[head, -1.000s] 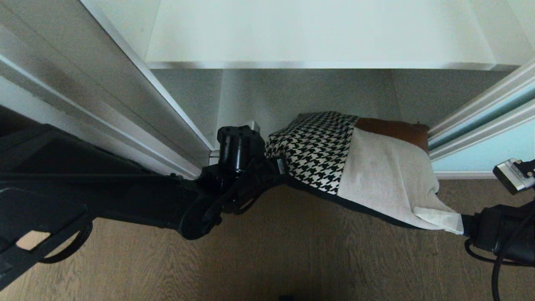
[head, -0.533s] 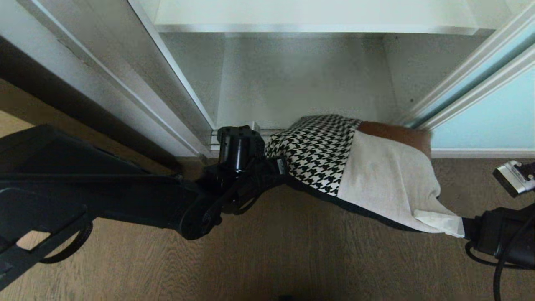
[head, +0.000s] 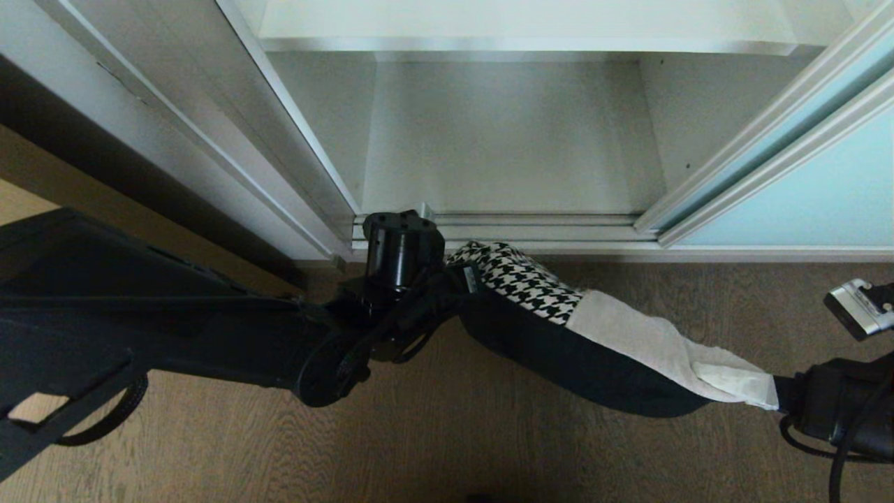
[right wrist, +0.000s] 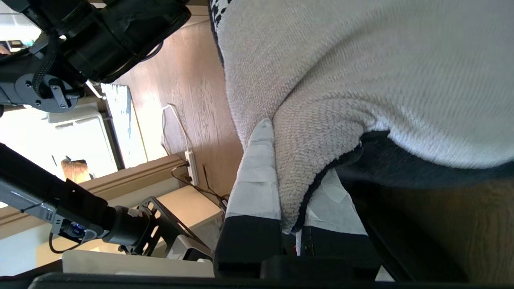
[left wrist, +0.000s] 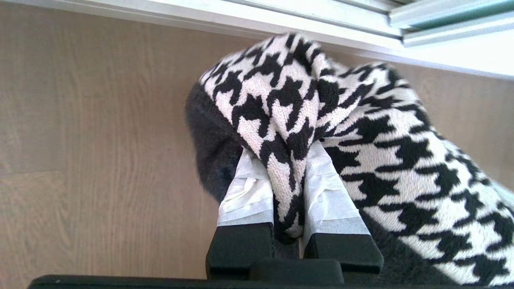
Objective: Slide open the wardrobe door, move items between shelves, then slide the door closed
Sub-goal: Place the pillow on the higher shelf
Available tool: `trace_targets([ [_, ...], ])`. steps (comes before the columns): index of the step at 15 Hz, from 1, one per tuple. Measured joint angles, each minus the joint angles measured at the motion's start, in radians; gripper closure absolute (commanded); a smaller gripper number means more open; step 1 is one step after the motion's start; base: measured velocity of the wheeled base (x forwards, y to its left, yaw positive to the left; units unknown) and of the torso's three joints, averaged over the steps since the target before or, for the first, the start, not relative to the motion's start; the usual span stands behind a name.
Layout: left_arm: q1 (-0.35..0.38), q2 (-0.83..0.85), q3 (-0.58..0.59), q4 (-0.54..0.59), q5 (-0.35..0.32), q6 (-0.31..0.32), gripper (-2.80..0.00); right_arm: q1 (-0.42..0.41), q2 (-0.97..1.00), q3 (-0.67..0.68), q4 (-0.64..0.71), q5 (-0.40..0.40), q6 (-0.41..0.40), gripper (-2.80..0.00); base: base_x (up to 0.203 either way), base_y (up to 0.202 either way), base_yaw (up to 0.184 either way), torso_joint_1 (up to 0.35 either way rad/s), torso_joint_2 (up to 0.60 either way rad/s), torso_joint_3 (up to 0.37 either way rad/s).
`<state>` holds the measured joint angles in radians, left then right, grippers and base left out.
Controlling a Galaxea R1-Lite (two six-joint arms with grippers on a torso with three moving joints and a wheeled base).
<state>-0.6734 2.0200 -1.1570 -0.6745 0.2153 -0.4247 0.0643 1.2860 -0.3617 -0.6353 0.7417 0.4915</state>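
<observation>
The cushion (head: 628,335) hangs stretched between my two grippers above the wood floor, just outside the wardrobe opening, its black underside (head: 580,367) sagging. My left gripper (head: 466,276) is shut on the houndstooth corner (left wrist: 289,104), with fabric pinched between its taped fingers (left wrist: 247,184). My right gripper (head: 779,384) is shut on the cream corner (right wrist: 305,160). The sliding wardrobe door (head: 803,202) stands pushed to the right. The lower shelf (head: 510,140) and the upper shelf (head: 524,21) lie bare.
The door tracks (head: 531,229) run along the wardrobe's foot. A white side panel (head: 174,133) closes the opening on the left. In the right wrist view a power strip with cables (right wrist: 190,164) lies by the wall behind me.
The whole view has shifted as the robot backed away from the wardrobe. The cushion, held by both grippers, has come out of the lower shelf and now sags over the floor.
</observation>
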Motion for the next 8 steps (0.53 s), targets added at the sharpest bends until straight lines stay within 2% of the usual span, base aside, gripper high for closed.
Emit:
trace_targets([
  [8, -0.009, -0.028, 0.008, 0.008, 0.006, 0.008, 0.00, 0.003, -0.023, -0.005, -0.001, 0.000, 0.028, 0.00, 0.000, 0.000, 0.000, 0.000, 0.00, 0.000],
])
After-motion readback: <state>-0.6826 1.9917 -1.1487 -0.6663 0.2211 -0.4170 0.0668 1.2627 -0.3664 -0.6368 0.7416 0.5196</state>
